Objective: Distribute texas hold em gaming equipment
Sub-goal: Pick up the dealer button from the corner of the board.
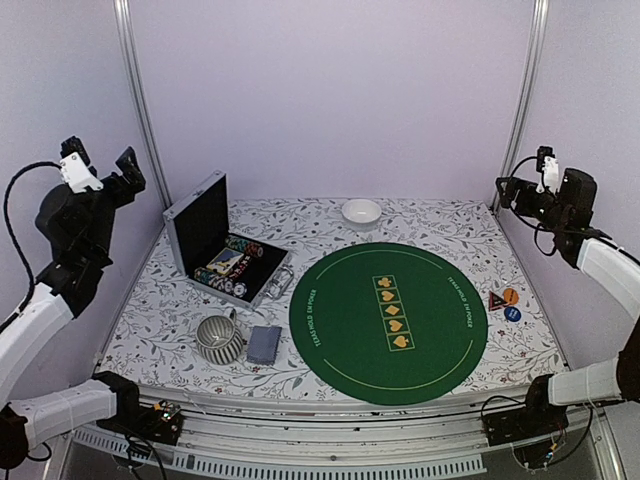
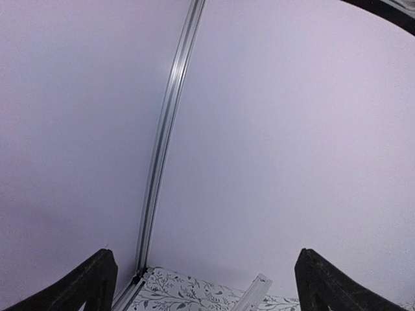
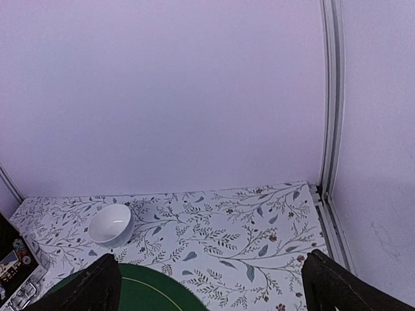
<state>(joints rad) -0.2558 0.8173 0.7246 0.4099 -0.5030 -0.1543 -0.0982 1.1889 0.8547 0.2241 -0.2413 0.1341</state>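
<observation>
You have both arms raised high above the table, apart from everything on it: the left gripper (image 1: 103, 165) hangs by the left wall and the right gripper (image 1: 527, 180) by the right wall, each with its jaws spread wide and nothing between them. Your poker gear sits below. A folded grey-blue cloth lies just beside the ribbed mug (image 1: 219, 338), left of the round green mat (image 1: 388, 322). Chips (image 1: 232, 270) fill the open metal case (image 1: 198, 225) at the left rear. At the mat's right edge you see a red triangular marker (image 1: 496, 300), an orange button (image 1: 510, 295) and a blue button (image 1: 513, 314) close together. A white bowl (image 1: 361, 212) stands behind the mat.
</observation>
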